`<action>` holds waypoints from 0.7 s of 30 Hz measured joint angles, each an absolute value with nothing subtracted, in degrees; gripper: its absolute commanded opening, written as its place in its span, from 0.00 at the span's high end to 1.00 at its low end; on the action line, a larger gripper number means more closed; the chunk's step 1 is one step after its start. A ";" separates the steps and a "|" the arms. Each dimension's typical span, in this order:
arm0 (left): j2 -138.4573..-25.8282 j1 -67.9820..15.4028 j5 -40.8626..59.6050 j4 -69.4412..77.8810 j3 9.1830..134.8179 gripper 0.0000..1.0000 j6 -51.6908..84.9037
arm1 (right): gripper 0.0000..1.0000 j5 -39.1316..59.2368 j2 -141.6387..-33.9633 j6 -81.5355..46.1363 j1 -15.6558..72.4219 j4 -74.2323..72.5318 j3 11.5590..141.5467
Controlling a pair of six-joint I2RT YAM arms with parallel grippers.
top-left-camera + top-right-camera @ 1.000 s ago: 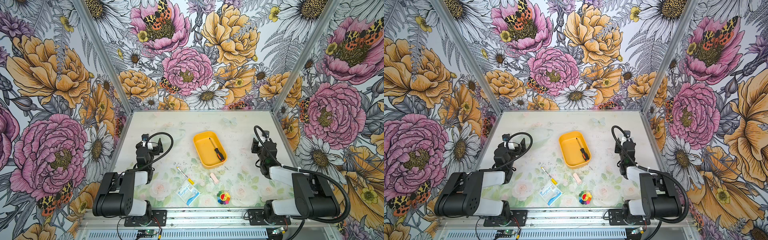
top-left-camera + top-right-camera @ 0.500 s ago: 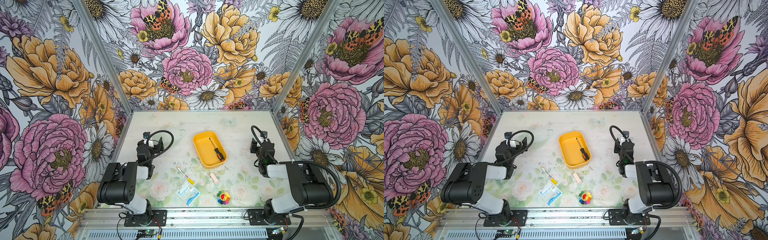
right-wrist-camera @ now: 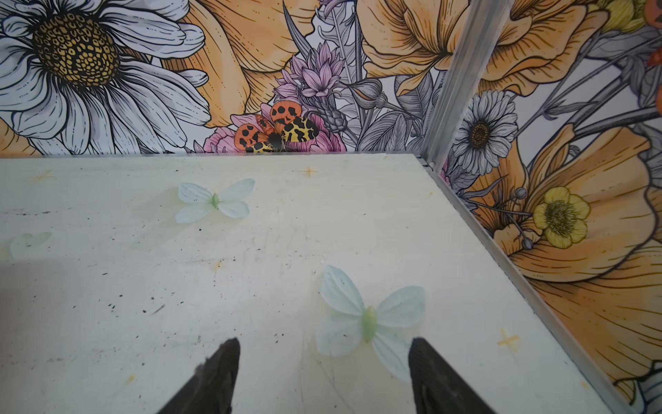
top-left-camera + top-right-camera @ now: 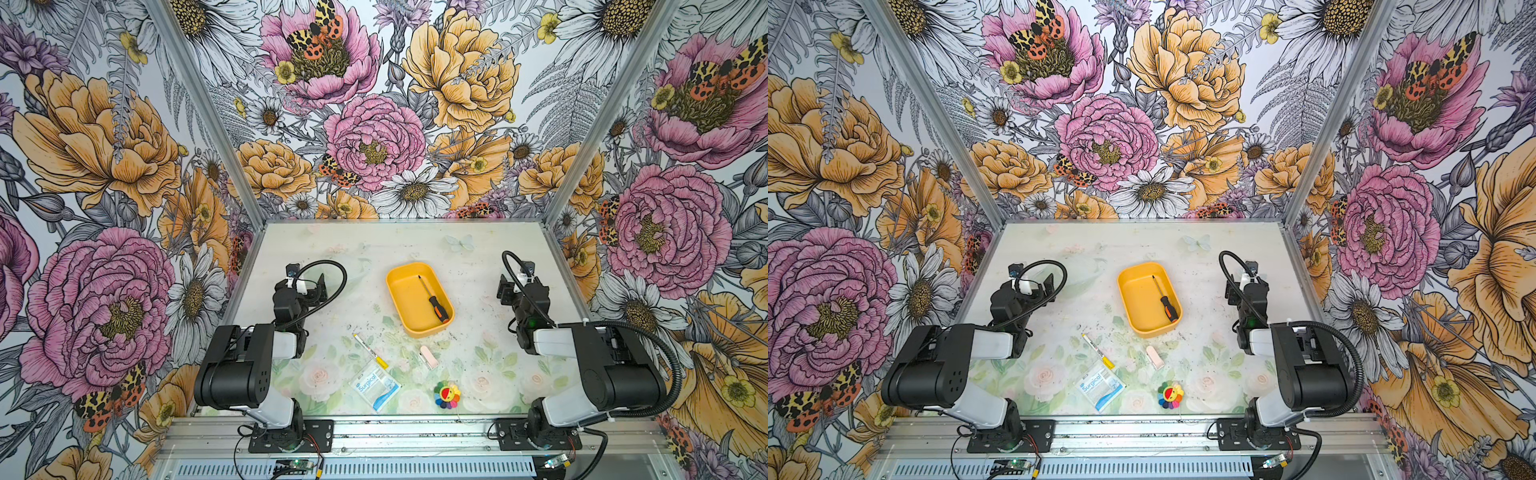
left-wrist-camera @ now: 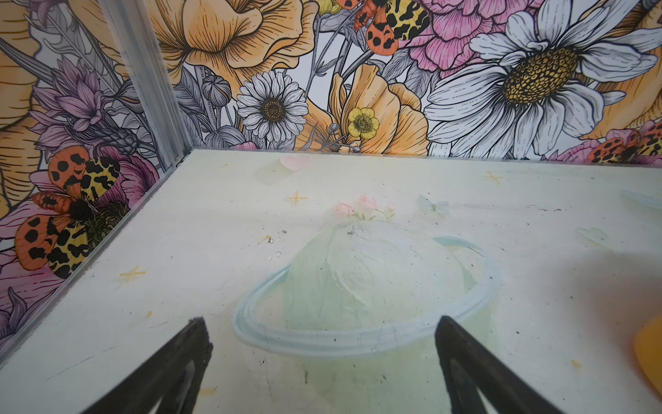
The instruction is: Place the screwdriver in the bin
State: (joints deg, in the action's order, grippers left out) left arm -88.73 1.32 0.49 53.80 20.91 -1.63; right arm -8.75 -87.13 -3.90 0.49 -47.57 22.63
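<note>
In the bin (image 4: pixel 404 301) lies the screwdriver (image 4: pixel 433 299) (flat, diagonal).

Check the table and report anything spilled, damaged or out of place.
Nothing stands out. The screwdriver lies flat inside the bin; the pen and packet rest loose on the table, which shows only small dark specks.

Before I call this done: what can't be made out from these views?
Tip type of the screwdriver: too small in both top views.
The bin: in the left wrist view only a blurred sliver, cut by the frame edge.
Right wrist view shows neither.
Small print on the packet: too small in both top views.
</note>
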 measured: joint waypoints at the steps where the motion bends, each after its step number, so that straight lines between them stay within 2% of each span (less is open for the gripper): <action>1: -88.73 1.32 0.51 53.80 20.91 0.01 -1.61 | 0.18 -8.78 -87.13 -3.92 0.49 -47.59 22.63; 6: -88.73 1.32 0.51 53.80 20.91 0.01 -1.48 | 0.08 -8.75 -87.13 -3.73 0.49 -47.75 22.63; 8: -88.73 1.32 0.51 53.80 20.91 0.01 -1.48 | 0.01 -8.75 -87.13 -3.75 0.49 -47.88 22.63; 21: -88.73 1.32 0.51 53.80 20.91 0.01 -1.48 | 0.00 -8.73 -87.13 -3.77 0.38 -47.90 22.63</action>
